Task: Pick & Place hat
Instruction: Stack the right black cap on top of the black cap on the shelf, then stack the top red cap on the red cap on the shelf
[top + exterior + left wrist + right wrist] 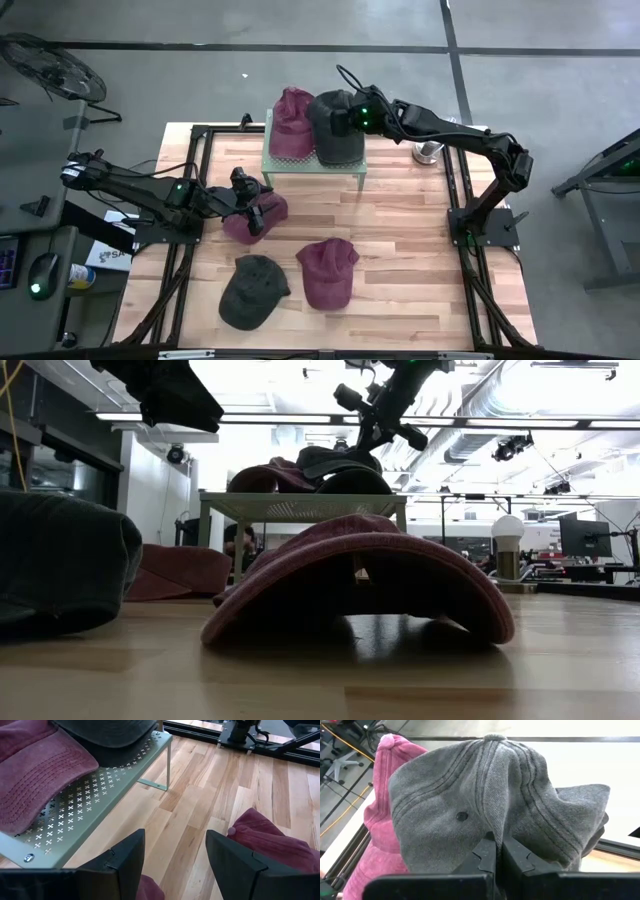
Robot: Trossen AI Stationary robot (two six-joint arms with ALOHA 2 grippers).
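Observation:
A pale green perforated shelf [345,166] stands at the table's far middle. On it lie a maroon hat [291,122] and a dark grey hat [333,135]. My right gripper [347,118] is over that grey hat and shut on it [496,842]. My left gripper [250,205] hangs open [175,865] above a second maroon hat [262,218], which rests on the table left of centre, and touches nothing. A third maroon hat [327,272] and another dark grey hat [252,290] lie near the table's front edge. My right gripper pinches a raised fold of the grey hat's crown [495,817] between its two shut fingers. It comes slanting down from the table's right side. The hat's brim [115,742] lies on the shelf beside the maroon hat [382,825].
The black frame rails [455,200] run along the table's left and right sides. A small silver object [430,152] stands right of the shelf. Bare wood lies between the shelf and the front hats [400,220]. In the low view the front maroon hat [360,575] fills the foreground.

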